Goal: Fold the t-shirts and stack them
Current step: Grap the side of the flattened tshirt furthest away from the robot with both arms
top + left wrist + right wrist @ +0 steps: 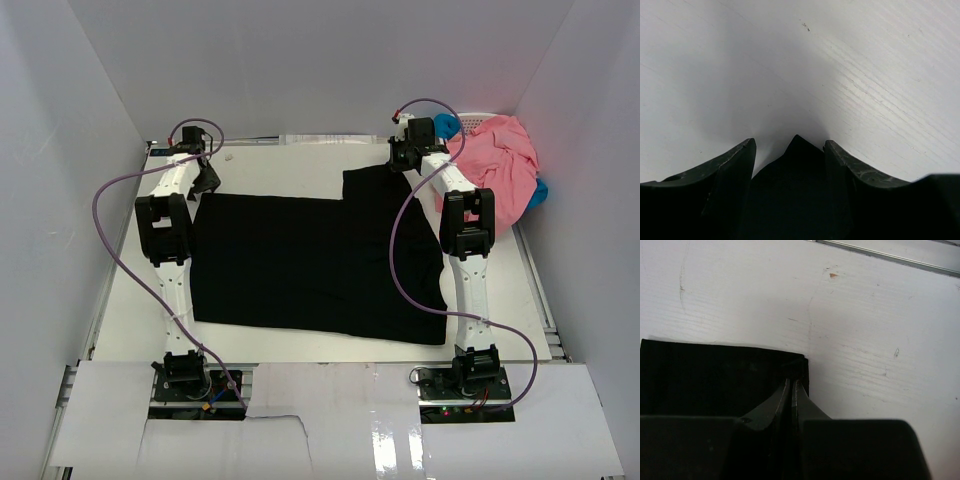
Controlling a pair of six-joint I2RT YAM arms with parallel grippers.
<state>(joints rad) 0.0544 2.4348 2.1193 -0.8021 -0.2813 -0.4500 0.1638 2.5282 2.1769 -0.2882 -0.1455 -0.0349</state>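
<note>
Black t-shirt (300, 265) lies flat between the arms, its long side running left to right.
Left gripper (208, 180) stands wide, the far-left corner's tip between its fingers, ungripped; right gripper (792, 381) pinches the far-right corner. Smooth white table (125, 300) underneath; pink t-shirts (495, 170) heaped far right.

Black t-shirt (300, 265) spread flat; pink t-shirts (495, 165) heaped far right.
</note>
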